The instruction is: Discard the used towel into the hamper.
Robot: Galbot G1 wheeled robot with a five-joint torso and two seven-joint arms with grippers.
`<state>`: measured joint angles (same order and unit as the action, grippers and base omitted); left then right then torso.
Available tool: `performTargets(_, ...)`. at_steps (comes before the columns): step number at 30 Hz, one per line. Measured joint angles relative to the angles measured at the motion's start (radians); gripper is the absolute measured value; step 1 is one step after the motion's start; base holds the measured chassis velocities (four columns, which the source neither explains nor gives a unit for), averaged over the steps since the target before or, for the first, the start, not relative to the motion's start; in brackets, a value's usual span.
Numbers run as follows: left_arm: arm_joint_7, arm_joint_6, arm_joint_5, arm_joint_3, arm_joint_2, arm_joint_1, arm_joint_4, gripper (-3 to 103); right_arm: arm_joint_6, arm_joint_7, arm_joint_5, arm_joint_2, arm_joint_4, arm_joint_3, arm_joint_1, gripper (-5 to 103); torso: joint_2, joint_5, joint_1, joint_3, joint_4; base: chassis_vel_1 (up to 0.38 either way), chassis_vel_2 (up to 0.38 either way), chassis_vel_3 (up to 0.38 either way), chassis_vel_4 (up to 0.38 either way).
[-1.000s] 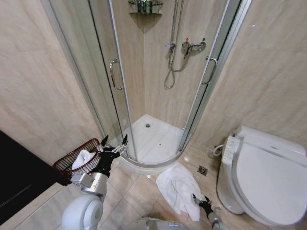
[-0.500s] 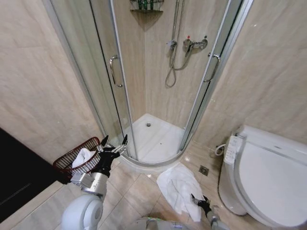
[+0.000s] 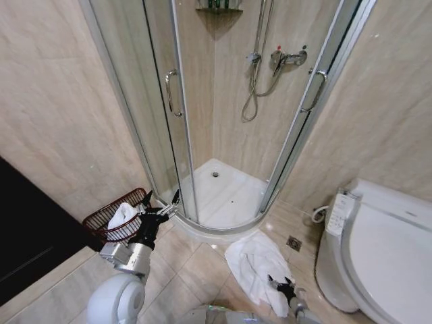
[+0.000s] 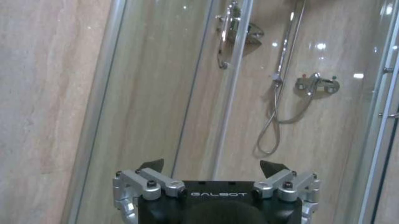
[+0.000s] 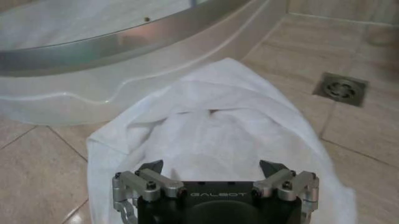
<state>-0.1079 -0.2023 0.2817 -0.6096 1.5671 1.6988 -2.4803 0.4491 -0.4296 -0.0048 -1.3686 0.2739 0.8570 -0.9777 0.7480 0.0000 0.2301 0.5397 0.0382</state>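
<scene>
White towel (image 3: pixel 256 270) lies under your open right gripper (image 3: pixel 279 283), floor drain (image 3: pixel 293 243) just beyond; your open left gripper (image 3: pixel 160 200) hovers beside the hamper (image 3: pixel 108 219), shower door (image 3: pixel 174 108) ahead.

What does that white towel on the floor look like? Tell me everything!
The white towel lies crumpled and partly spread on the tan floor tiles. It looks soft, with folds and a pocket-like hollow in the middle. One end nearly reaches the shower base; a floor drain sits beside it. The right pincer hovers open just above it.
</scene>
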Motion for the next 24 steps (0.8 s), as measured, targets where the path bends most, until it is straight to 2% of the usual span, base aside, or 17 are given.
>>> performTargets(5,0.000,0.000,0.000,0.000,0.000,0.000,0.000,100,0.021,0.031,-0.053,-0.011,-0.009,0.027,0.010,100,-0.022,-0.0001,-0.009,-0.013,0.0000,0.000,0.000,0.000,0.000)
performTargets(12,0.000,0.000,0.000,0.000,0.000,0.000,0.000,100,0.000,0.119,-0.099,0.008,-0.011,0.032,0.011,100,-0.055,-0.0002,-0.023,-0.033,-0.0001,0.000,0.000,0.000,0.000)
performTargets(21,0.000,0.000,0.000,0.000,0.000,0.000,0.000,100,-0.015,0.166,-0.121,0.010,-0.019,0.040,0.022,100,-0.089,-0.0001,-0.037,-0.052,0.0000,0.000,0.000,0.000,0.000)
performTargets(24,0.000,0.000,0.000,0.000,0.000,0.000,0.000,100,-0.034,0.236,-0.161,0.001,-0.017,0.043,0.028,100,-0.105,0.0001,-0.044,-0.061,0.0000,0.000,0.000,0.000,0.000)
